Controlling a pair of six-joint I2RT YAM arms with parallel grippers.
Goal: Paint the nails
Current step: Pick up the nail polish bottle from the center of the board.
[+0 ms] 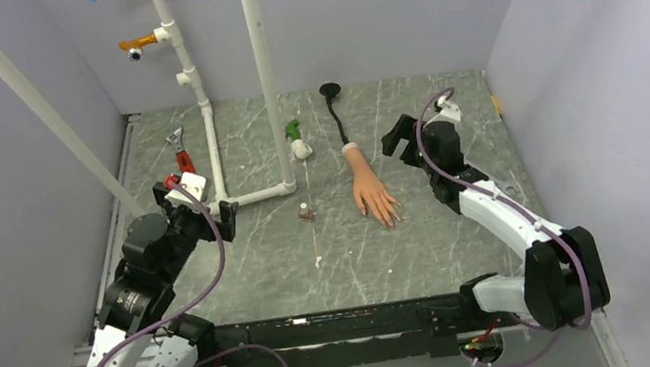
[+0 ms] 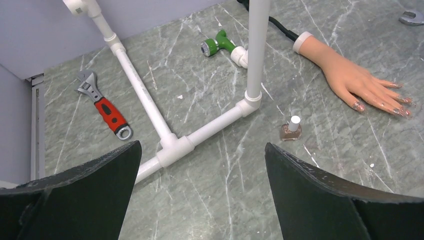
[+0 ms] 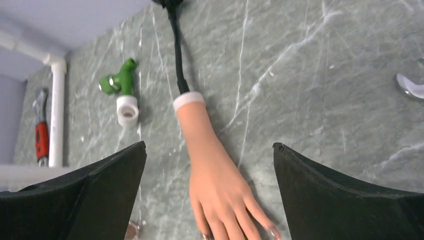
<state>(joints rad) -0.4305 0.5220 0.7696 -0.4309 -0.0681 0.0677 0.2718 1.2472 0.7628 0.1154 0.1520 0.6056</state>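
Grippers on both arms are released and empty. On the left, the left gripper [image 2: 202, 146] hangs over the table [image 1: 360, 273] near its left edge, jaws spread wide and holding nothing. Beyond it, toward the far left corner, a red-handled wrench [image 1: 179, 155] lies flat beside a white pipe frame [image 1: 214, 150], whose uprights rise from the table. A green fitting with a white collar [image 1: 296, 136] lies near the far edge, just right of the frame's second upright. Closer to the near edge, a small polish bottle [image 2: 291, 129] with a white cap stands upright, near the frame's corner joint.

Right of the bottle, around the table's middle, the flesh-coloured mannequin hand [image 1: 366, 183] lies palm down. Its black stem [image 1: 336, 116] runs toward the far edge and its fingers point toward the near edge. The nails [image 2: 395, 102] tip those fingers, pinkish, resting on the table, apart from the bottle.

The right gripper [image 3: 209, 146] hovers just right of the wrist, jaws wide apart, touching nothing.
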